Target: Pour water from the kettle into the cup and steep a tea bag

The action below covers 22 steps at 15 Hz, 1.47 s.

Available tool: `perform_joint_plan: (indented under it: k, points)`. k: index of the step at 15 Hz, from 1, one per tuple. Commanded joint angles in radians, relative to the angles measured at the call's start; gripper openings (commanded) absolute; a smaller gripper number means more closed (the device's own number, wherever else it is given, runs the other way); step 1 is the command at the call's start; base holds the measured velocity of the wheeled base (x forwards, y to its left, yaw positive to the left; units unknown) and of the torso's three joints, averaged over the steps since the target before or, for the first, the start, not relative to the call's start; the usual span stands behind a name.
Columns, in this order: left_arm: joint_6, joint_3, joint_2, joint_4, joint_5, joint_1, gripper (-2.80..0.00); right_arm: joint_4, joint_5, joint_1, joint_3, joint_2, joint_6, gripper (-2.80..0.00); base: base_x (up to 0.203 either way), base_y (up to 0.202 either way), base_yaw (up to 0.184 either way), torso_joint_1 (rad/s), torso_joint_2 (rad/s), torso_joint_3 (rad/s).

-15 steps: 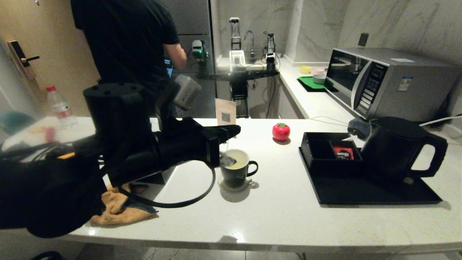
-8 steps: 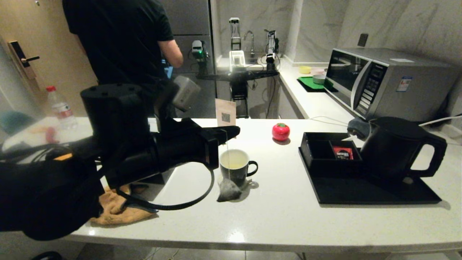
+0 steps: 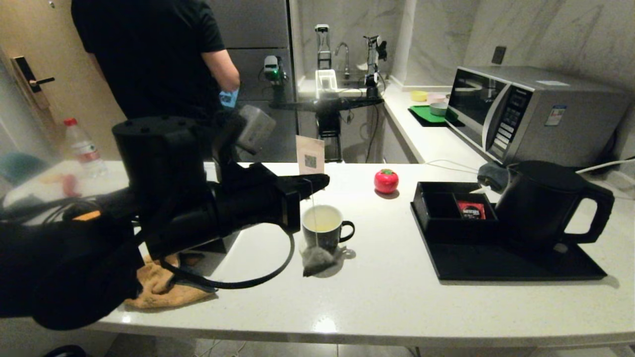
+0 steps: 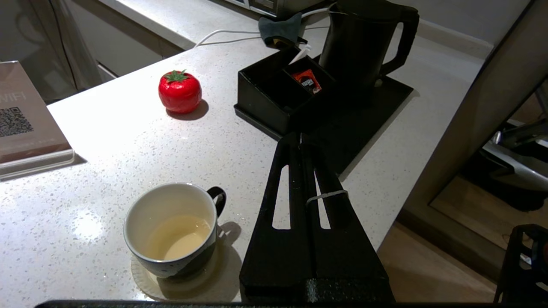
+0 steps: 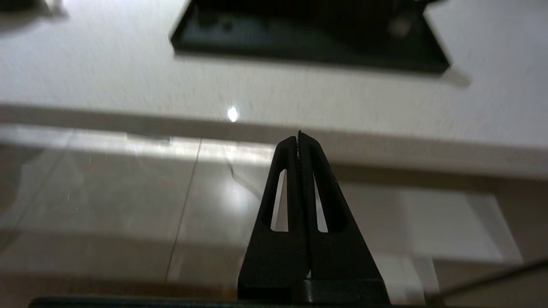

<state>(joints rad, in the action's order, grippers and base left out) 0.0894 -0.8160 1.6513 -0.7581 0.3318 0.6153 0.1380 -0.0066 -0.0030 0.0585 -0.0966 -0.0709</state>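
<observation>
Head view shows your left hand [image 3: 322,179] pinched shut on the string, dangling the small grey-green tea bag [image 3: 316,259] just beside the black white-lined mug [image 3: 323,229] of pale water [image 4: 179,237].

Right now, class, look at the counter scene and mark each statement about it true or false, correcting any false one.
1. The tea bag is inside the cup. False: it hangs by its string outside the cup, low at its near side.
2. The left gripper is shut on the tea bag's string. True.
3. The kettle stands on the black tray. True.
4. The cup is empty. False: it holds pale yellowish water.
5. The right gripper is holding the kettle. False: it is shut on nothing, below the counter edge.
</observation>
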Motion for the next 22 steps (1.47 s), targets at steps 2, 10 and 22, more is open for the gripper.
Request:
perform_joint_plan:
  k: [2,10,22]
  points:
    - [0.001,-0.015,0.01,-0.004,0.001,0.0,-2.8,-0.005,-0.003,0.003,-0.007,0.097,0.016,-2.8,0.0,0.0,0.0,0.0,0.0,0.0]
    - [0.004,-0.153,0.106,-0.003,0.0,-0.006,-2.8,-0.018,-0.009,0.002,-0.011,0.097,0.108,-2.8,0.0,0.0,0.0,0.0,0.0,0.0]
    - [0.0,-0.328,0.363,-0.006,0.001,-0.063,-2.8,-0.018,-0.009,0.003,-0.011,0.097,0.108,-2.8,0.0,0.0,0.0,0.0,0.0,0.0]
